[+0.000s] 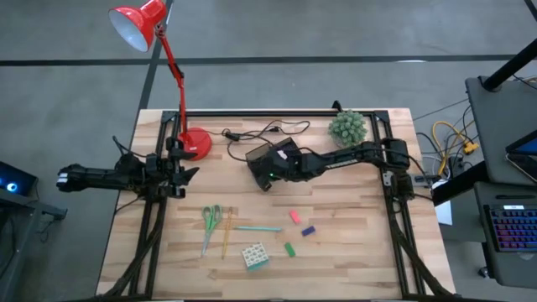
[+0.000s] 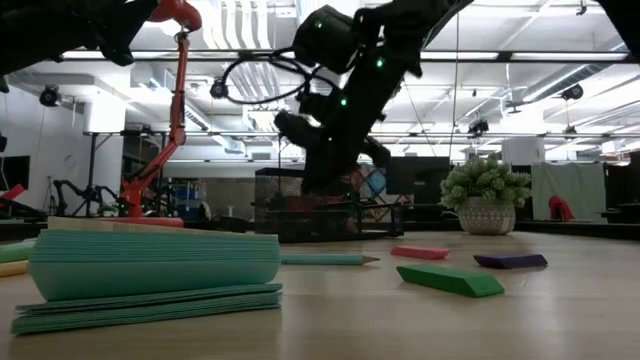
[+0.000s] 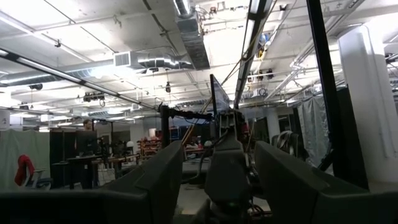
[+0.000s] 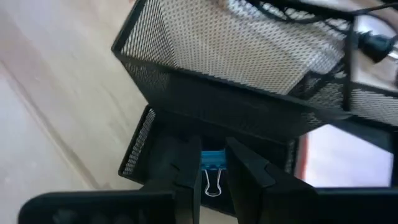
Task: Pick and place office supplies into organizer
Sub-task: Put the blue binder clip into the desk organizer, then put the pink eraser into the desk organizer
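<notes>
The black mesh organizer [image 1: 256, 153] [image 4: 249, 56] stands on the table's far half, near the red lamp's base. My right gripper [image 1: 270, 172] [image 4: 211, 152] hovers over it, shut on a small blue binder clip [image 4: 211, 160]. Nearer lie the green-handled scissors [image 1: 210, 222], yellow pencil [image 1: 226, 235], teal pen [image 1: 256, 228], pink eraser [image 1: 295, 216], blue eraser [image 1: 309, 230], green eraser [image 1: 289, 249] and teal stack of sheets. My left gripper [image 1: 180, 172] waits open at the table's left edge, touching nothing. My right gripper pinches the binder clip's blue body [image 4: 211, 159] between its two fingers [image 4: 183, 168], coming from above and slanting down toward the organizer. The clip is lifted clear, and its silver wire handles [image 4: 211, 183] point back between the fingers.
The red desk lamp [image 1: 180, 101] rises from its base [image 1: 197, 144] left of the organizer, with a black cable [image 1: 260, 132] behind it. A small green plant [image 1: 348, 127] stands at the far right. In the low view a teal stack of sheets [image 2: 150, 265] fills the near foreground.
</notes>
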